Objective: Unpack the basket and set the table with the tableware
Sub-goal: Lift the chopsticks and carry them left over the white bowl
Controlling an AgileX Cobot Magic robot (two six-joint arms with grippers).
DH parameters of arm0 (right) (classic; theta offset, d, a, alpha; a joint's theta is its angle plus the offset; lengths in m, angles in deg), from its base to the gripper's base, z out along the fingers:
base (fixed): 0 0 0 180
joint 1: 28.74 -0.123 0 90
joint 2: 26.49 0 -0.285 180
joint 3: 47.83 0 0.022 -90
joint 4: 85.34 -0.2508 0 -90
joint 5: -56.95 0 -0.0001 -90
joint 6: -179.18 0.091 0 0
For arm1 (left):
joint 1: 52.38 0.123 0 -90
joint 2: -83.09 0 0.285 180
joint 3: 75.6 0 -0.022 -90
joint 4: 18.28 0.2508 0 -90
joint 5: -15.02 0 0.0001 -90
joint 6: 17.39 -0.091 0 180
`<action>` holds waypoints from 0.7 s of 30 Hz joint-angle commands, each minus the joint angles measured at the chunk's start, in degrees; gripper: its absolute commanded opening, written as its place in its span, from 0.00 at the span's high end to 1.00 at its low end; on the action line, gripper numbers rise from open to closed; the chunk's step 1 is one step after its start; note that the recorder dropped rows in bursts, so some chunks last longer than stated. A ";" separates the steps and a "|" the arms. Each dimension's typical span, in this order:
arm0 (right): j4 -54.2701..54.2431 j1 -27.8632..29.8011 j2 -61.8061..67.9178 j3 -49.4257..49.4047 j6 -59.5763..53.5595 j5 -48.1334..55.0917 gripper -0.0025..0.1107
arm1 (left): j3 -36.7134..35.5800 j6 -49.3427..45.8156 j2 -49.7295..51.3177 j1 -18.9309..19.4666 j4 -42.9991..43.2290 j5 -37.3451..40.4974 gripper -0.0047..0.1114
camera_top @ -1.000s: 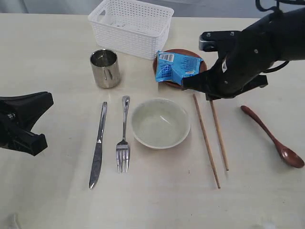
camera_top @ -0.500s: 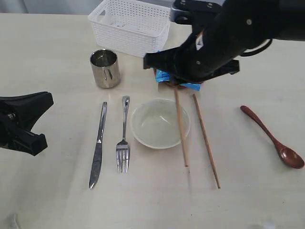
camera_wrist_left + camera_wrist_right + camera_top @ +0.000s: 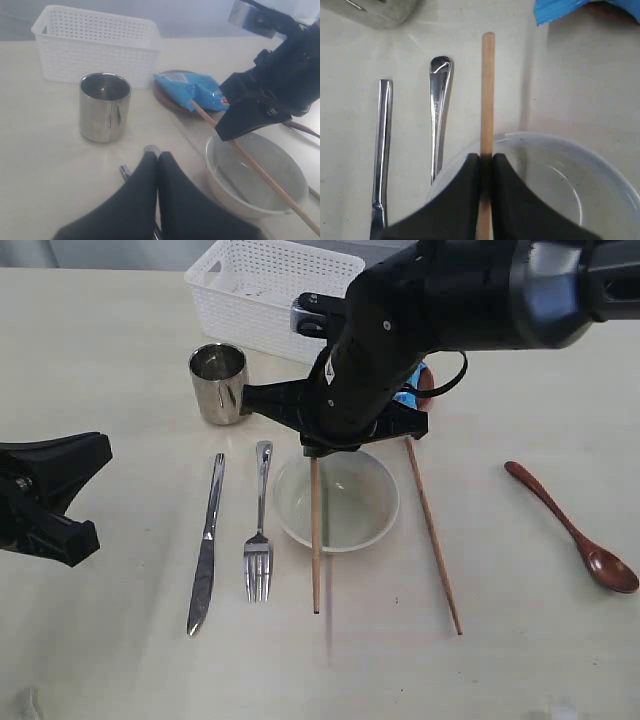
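basket point(image 3: 250, 325), bowl point(image 3: 362, 512), mug point(image 3: 220, 385), fork point(image 3: 260, 530), knife point(image 3: 207, 545), spoon point(image 3: 570, 525): one each; chopsticks point(image 3: 315, 550) point(image 3: 433, 530): two.

Blue snack packet point(image 3: 186, 88) is seen crumpled, with white print at one end. Mostly hidden in exterior view; one blue corner is caught in right wrist view.

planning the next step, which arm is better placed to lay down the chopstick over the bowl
Right. The right gripper is shut on the chopstick above the bowl; the left gripper is shut, empty, off to the side.
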 commanded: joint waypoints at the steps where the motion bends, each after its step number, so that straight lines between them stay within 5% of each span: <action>1: 0.64 -0.05 0.21 -0.30 1.51 -0.25 0.98 | -0.41 0.01 -0.28 -0.12 0.39 -0.03 0.96; 12: 2.09 -0.05 1.69 -0.35 3.25 3.00 0.97 | -0.41 0.02 -0.28 -0.12 0.39 -0.03 0.96; 17: 2.09 -0.05 2.17 -0.35 3.96 1.90 0.63 | -0.41 0.02 -0.28 -0.12 0.39 -0.03 0.96; 21: 2.21 -0.05 0.36 -0.23 4.02 1.48 0.63 | -0.41 0.02 -0.28 -0.12 0.39 -0.03 0.96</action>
